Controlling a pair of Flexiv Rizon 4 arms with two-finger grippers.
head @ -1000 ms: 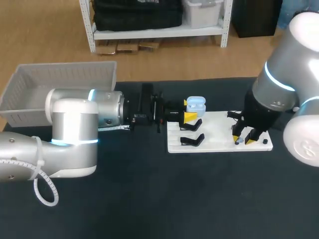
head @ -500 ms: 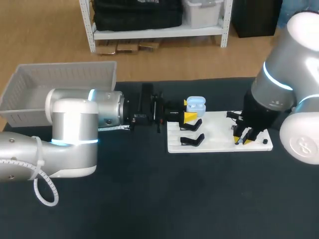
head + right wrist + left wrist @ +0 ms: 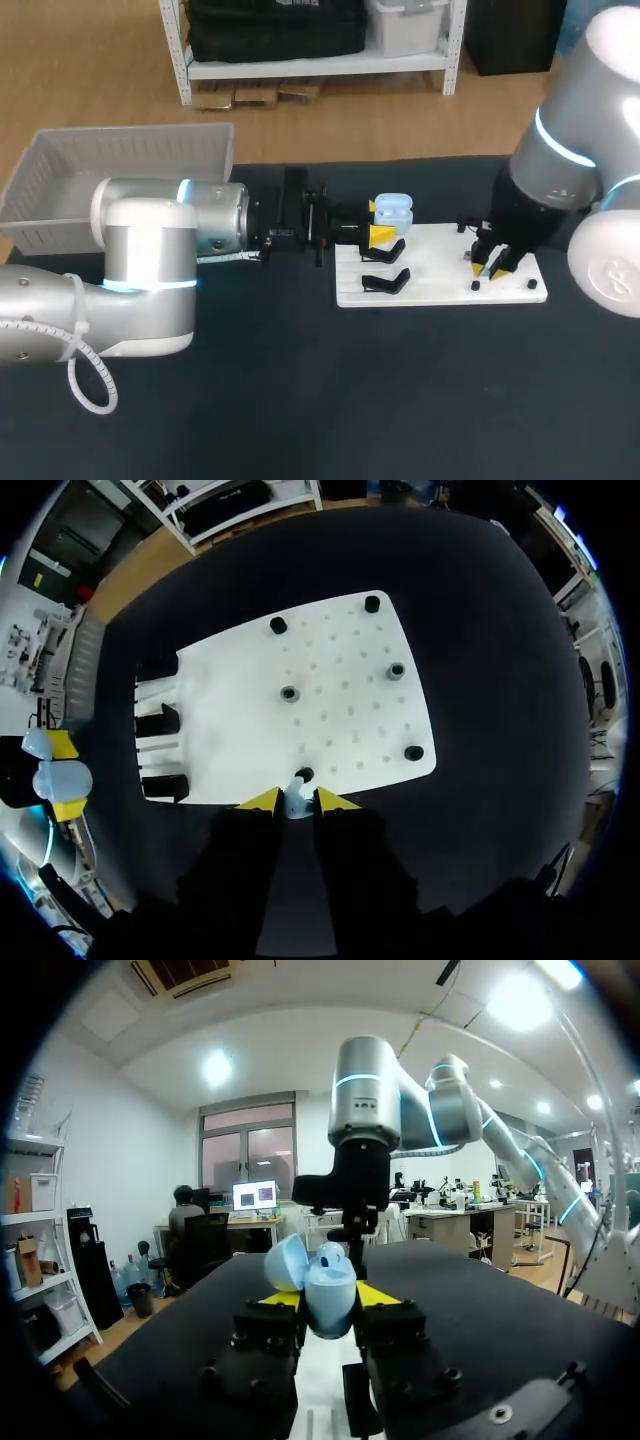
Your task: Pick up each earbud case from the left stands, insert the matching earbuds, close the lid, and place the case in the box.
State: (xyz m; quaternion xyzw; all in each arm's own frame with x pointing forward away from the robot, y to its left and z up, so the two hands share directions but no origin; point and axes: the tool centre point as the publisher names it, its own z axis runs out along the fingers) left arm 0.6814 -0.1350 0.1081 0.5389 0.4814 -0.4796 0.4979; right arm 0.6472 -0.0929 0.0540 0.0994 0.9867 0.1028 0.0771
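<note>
A light blue earbud case (image 3: 392,209) with its lid tipped open stands upright in my left gripper (image 3: 383,229), which is shut on it over the white board's left part. In the left wrist view the case (image 3: 327,1288) fills the gap between the yellow fingertips (image 3: 281,1298), and its lid (image 3: 287,1261) leans to one side. Over the board's right part, my right gripper (image 3: 492,266) is shut on a small pale earbud (image 3: 295,800), a little above the board (image 3: 330,695).
Three black stands (image 3: 385,281) sit at the board's left end, below the held case. Several short black pegs (image 3: 290,693) dot the board. A grey plastic basket (image 3: 120,155) stands at the table's back left, behind my left arm.
My right gripper's fingers closed on the earbud at the board's right part, then rose slightly with it. The left arm and the case have not moved.
</note>
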